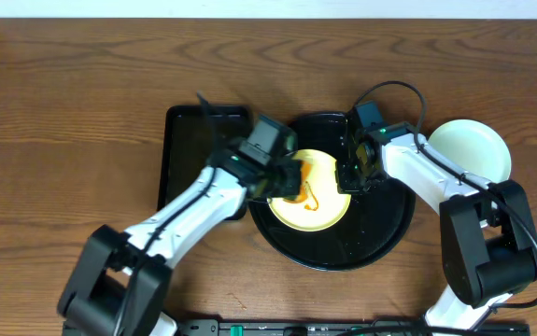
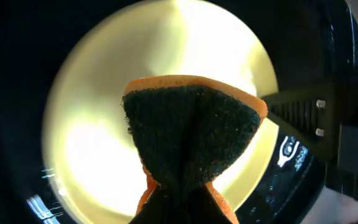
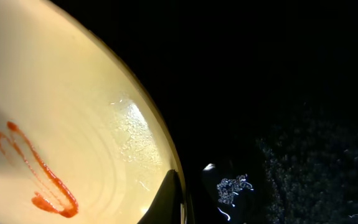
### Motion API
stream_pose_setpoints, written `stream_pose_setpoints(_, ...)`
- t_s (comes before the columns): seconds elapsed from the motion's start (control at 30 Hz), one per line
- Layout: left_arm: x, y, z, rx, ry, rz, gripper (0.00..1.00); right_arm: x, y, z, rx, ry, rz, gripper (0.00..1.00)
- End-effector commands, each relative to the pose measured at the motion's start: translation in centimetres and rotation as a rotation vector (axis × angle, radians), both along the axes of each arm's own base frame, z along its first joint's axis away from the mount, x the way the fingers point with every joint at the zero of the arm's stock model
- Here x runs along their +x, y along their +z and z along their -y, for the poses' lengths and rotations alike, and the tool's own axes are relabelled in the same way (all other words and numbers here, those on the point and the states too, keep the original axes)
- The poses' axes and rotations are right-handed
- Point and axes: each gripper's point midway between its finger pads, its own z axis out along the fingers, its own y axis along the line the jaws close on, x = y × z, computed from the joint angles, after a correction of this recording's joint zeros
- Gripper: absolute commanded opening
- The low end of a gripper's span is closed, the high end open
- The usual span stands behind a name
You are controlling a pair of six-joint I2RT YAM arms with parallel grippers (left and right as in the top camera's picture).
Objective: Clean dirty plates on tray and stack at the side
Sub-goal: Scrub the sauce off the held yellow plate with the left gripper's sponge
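Observation:
The pale yellow plate lies on the round black tray and carries an orange sauce squiggle. My left gripper is shut on an orange sponge with a dark green scouring face, held above the plate's left part. My right gripper is shut on the plate's right rim; in the right wrist view one finger lies inside the rim of the plate. A pale blue-green plate sits on the table at the right; whether another lies under it cannot be told.
A smaller rectangular black tray stands to the left of the round tray, partly under my left arm. The round tray's bare surface shows wet glints. The wooden table surrounds both trays.

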Motion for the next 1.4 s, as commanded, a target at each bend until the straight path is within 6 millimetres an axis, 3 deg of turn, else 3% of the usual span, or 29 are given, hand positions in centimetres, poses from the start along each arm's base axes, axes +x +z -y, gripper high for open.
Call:
stream_pose_setpoints(0.0, -0.7, -1.0, 2.1, -0.028, 0.029, -0.052, 0.07, -0.7, -0.4, 0.0, -0.011, -0.013, -0.015, 0.01)
stream_pose_setpoints(0.33, -2.0, -3.8, 5.1, -0.042, 0.055, -0.118, 0.07, -0.6, -0.4, 0.0, -0.010, -0.013, -0.012, 0.01)
stream_pose_setpoints(0.67, -1.9, -4.5, 4.6, -0.006, 0.092, -0.116, 0.08, -0.7, -0.3, -0.1, -0.003, -0.013, -0.016, 0.01)
stream_pose_setpoints(1.0, -2.9, -5.5, 5.6, 0.008, 0.064, -0.127, 0.08, -0.7, -0.3, -0.1, -0.003, -0.013, -0.016, 0.01)
stream_pose_setpoints(1.17, -2.0, -7.0, 3.8, 0.110, 0.110, -0.086, 0.08, -0.8, -0.4, 0.0, -0.006, -0.013, -0.022, 0.01)
stream_pose_setpoints(1.37, 1.1, -7.3, -0.2, 0.279, 0.139, 0.065, 0.08, -0.8, -0.4, 0.0, -0.006, -0.012, -0.021, 0.01)
